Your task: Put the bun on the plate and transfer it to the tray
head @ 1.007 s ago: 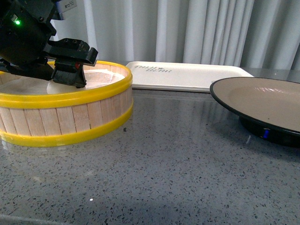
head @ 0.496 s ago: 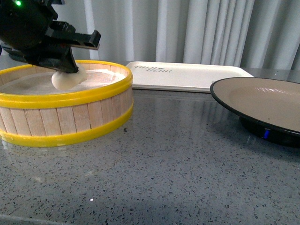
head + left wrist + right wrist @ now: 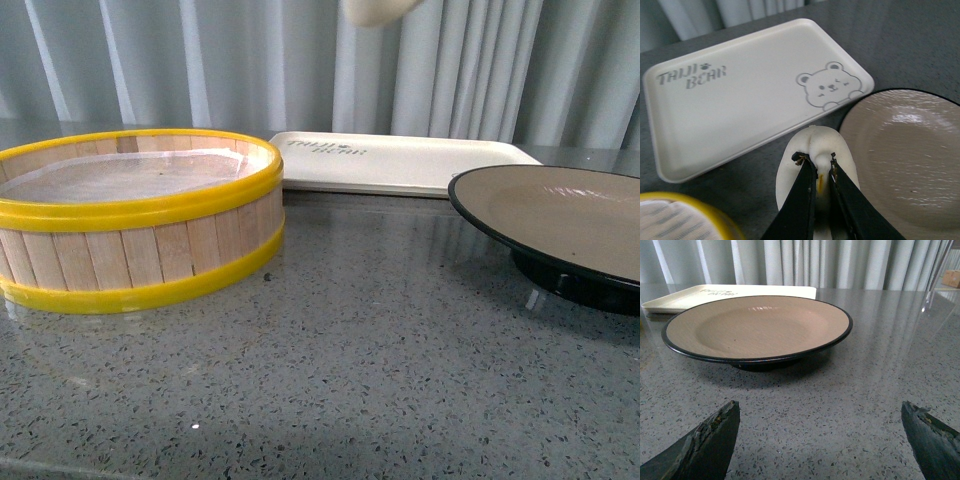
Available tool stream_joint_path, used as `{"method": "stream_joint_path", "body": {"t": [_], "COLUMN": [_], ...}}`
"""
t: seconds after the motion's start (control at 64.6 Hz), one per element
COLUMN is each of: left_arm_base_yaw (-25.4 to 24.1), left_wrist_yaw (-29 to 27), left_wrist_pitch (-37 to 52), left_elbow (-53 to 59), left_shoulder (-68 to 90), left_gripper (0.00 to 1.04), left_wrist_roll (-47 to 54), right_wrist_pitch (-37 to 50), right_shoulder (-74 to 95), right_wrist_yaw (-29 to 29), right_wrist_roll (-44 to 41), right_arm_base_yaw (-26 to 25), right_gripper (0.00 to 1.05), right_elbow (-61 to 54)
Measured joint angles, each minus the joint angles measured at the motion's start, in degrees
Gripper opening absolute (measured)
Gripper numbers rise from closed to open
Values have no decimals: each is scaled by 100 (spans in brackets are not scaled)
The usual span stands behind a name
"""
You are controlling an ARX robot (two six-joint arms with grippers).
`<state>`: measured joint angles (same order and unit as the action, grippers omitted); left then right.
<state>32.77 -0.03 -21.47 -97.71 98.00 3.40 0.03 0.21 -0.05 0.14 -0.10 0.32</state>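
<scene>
Left gripper, seen from its own wrist camera, is closed almost fully. Its two dark fingers pinch the bun at the top, so the white dough bulges out on either side of them. The bun hangs in the air above the grey bench, over the strip between the tray and the plate, and in this view its edge overlaps the plate's black rim. The tray lies flat, with its lettering at one end and the bear drawing at the corner nearest the plate. A yellow-rimmed arc of the steamer basket shows at the picture's corner.

Right gripper, in its wrist view, is spread wide and holds nothing, its worn dark fingertips far apart. It sits low over the bench, near the plate but apart from it. The plate stands level on its black foot, and the tray lies behind it.

From the front, only the rounded underside of the bun shows at the top edge, high over the bench and against the curtain. The steamer basket stands to the left. The tray lies at the back in the middle, and the plate is on the right.
</scene>
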Motion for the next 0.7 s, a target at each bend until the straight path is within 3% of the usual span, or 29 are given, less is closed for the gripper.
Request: {"method": "stream_joint_path", "body": {"t": [0.31, 0.697], "left_arm_base_yaw": [1019, 1676], "left_wrist_yaw": [-216, -426], "left_wrist_pitch": [212, 323], "left_elbow": [-79, -540], "left_shoulder": [691, 1486], "left_gripper": [5, 5], "left_wrist_roll": [249, 518], "right_wrist_pitch": [0, 0], "right_shoulder": [0, 0], "right_wrist_yaw": [0, 0], "right_wrist_roll": [0, -2], "right_arm_base_yaw": [0, 0], "right_gripper": [96, 96], "right_elbow": [0, 0]}}
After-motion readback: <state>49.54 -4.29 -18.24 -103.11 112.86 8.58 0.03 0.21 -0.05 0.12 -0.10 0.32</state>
